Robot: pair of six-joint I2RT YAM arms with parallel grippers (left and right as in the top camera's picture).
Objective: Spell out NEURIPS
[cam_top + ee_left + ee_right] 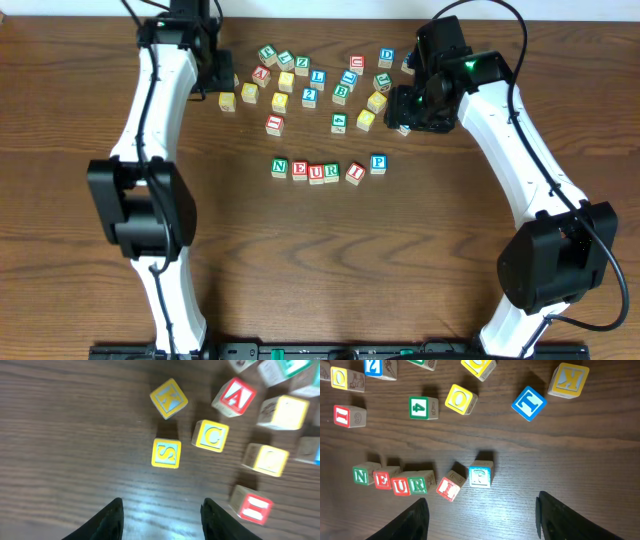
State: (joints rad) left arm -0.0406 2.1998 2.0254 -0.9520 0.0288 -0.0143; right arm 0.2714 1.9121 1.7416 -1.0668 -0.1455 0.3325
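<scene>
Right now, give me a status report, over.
Left gripper open, empty, S cube just ahead. Right gripper open, empty. Row reads NEURIP, no S yet. C cube close beside it.

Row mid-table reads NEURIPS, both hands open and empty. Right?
Not quite. The row reads only NEURIP: it ends at the blue P block with no S after it, as the overhead view shows. A yellow S block lies loose in front of the left hand. The rest holds: the left hand and the right hand are open and empty.
</scene>
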